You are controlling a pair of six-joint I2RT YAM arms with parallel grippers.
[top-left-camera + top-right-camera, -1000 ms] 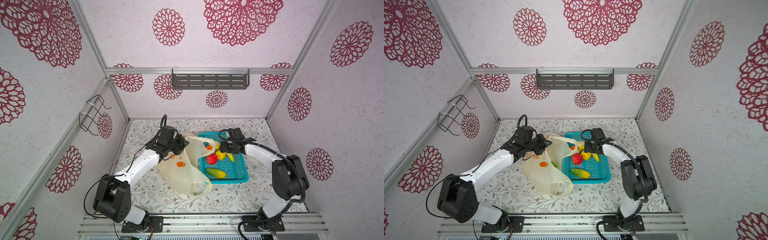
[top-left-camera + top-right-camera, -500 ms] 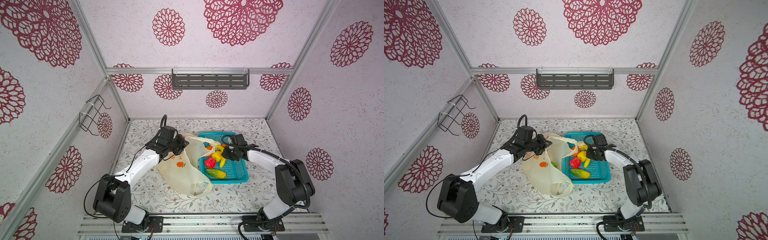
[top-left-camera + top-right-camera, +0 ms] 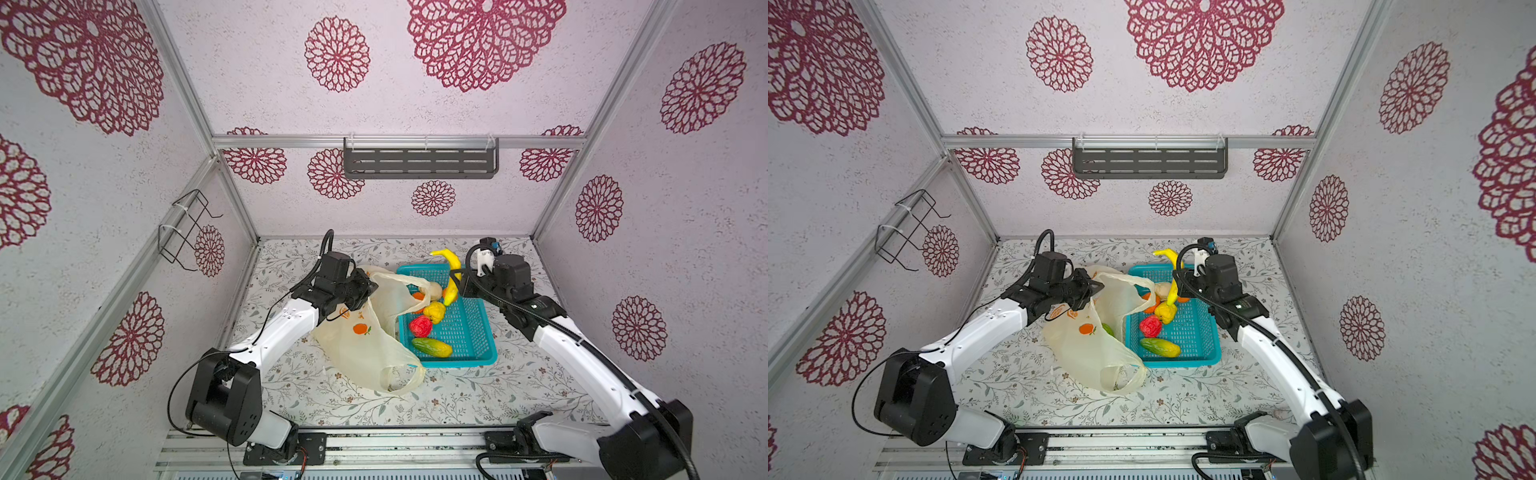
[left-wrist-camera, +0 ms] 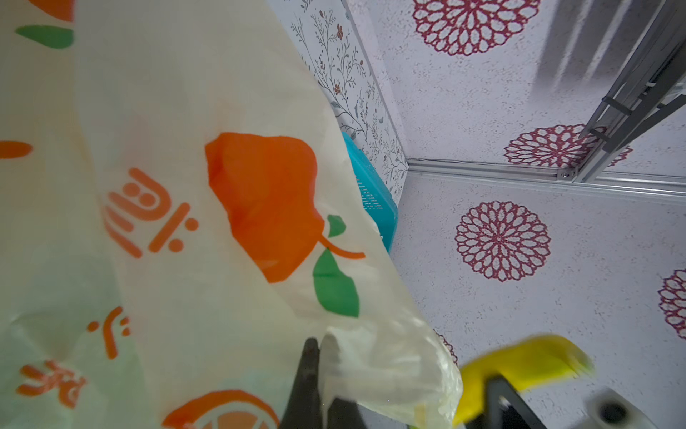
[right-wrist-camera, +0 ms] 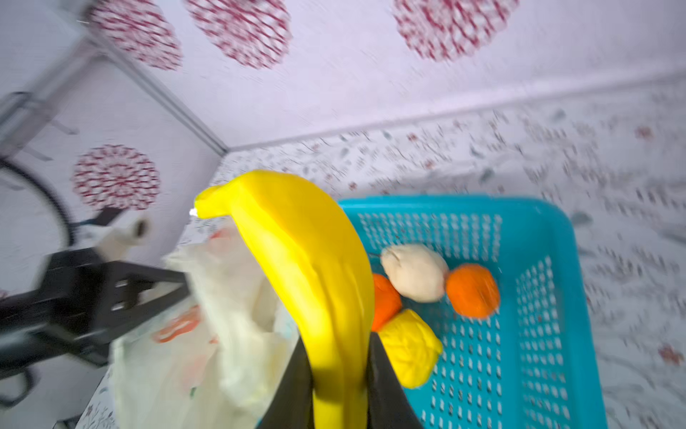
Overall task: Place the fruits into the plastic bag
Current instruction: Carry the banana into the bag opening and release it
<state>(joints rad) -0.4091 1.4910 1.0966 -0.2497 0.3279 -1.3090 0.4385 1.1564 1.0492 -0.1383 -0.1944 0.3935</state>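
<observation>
Right wrist view: we are clamping the banana (image 5: 315, 282) in our right gripper (image 5: 336, 356) near the teal basket (image 5: 557, 230); our left gripper (image 4: 319, 371) is pinching the plastic bag (image 4: 222, 111).

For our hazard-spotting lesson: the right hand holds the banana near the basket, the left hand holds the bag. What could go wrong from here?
The right hand grips the banana around its middle, so it could swing or slip out. The left hand pinches only one edge of the thin plastic bag; the rest hangs limp, so the banana may catch the rim and drop outside.
</observation>
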